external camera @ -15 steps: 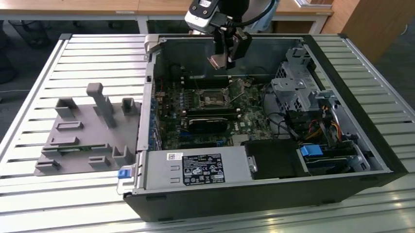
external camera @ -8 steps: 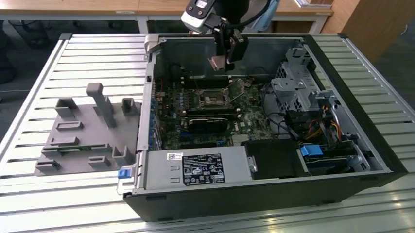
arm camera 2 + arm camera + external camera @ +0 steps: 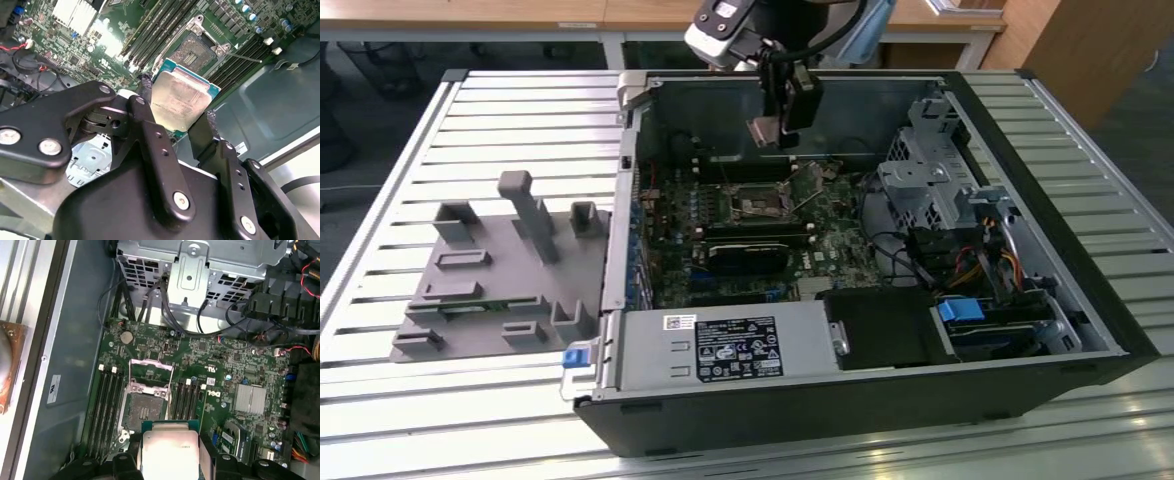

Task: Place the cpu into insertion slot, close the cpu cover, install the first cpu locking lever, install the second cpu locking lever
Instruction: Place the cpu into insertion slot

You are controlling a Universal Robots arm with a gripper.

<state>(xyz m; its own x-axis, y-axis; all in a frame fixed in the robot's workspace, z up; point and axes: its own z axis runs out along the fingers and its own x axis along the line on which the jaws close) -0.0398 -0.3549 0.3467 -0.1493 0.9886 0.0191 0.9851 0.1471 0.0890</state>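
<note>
Slatted metal tabling [image 3: 454,130] is being used as the work surface, and an open black computer case [image 3: 1067,300] is being kept lying on its side upon it. A grey plastic fixture [image 3: 494,280] with upright posts is being left on the slats at the exterior view's left, just beside the case.

The gripper [image 3: 781,130] is being held above the case opening, over the green motherboard [image 3: 225,360]. The cpu [image 3: 180,97] is being gripped between the two black fingers [image 3: 150,130], which are being pressed against its opposite edges; its silvery-tan metal top is being turned toward the wrist cameras, and its green border is being shown around that top. The chip is being held clear of the board, touching nothing but the fingers.

The insertion slot [image 3: 141,412] is being left uncovered, its dark centre and metal rim being exposed in both wrist views, with long black memory slots [image 3: 107,405] being seen on either side of it. In the first wrist view the chip is being held near the socket but short of it, not over its centre. The cpu cover [image 3: 151,371] is being kept swung open, standing off the socket at the edge nearer the metal drive cage [image 3: 195,265], its cut-out window being visible.
</note>
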